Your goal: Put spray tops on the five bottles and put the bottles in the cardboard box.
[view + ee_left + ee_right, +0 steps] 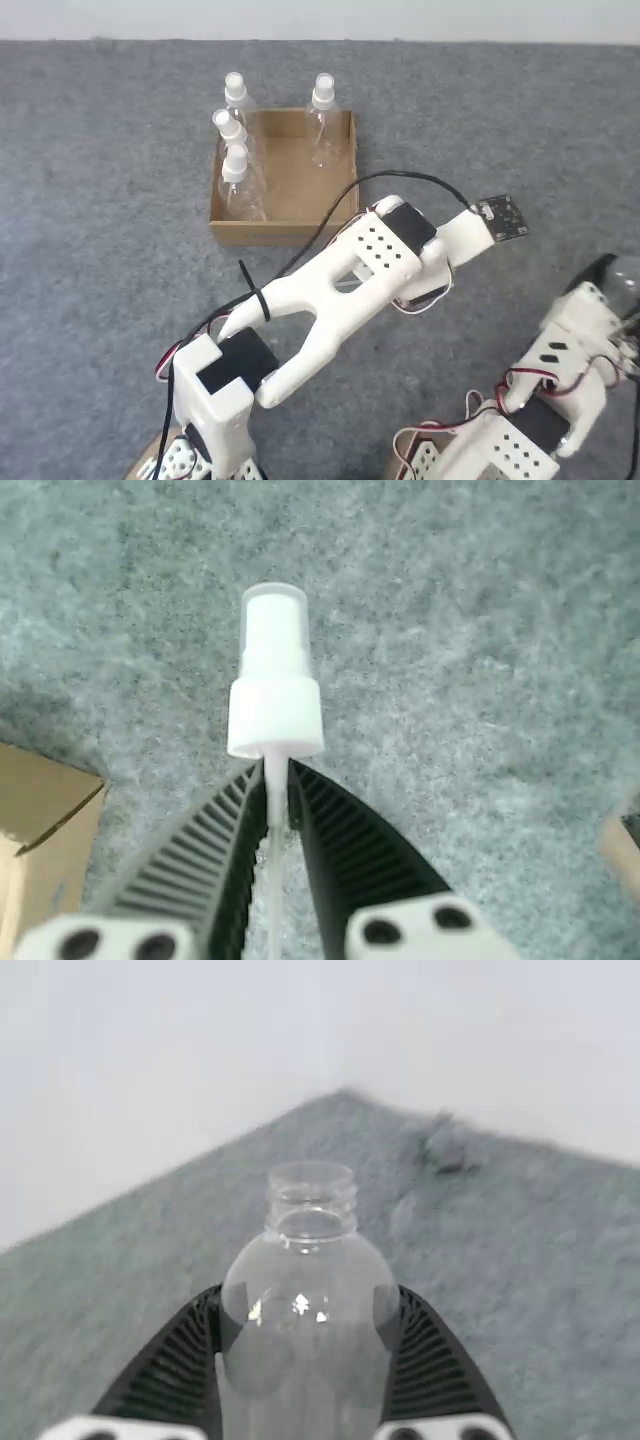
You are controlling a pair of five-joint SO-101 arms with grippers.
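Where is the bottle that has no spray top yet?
The bottle is gripped in the right gripper. In the high view it is at the right edge, to the right of the box and nearer the arms' bases.

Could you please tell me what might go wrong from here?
1. The left gripper pinches the spray top only by its thin tube, so the top could tilt or miss the open neck of the bottle.
2. The right gripper holds that smooth round bottle, which might slip when pushed.
3. Four capped bottles stand in the box; the fifth could knock one.
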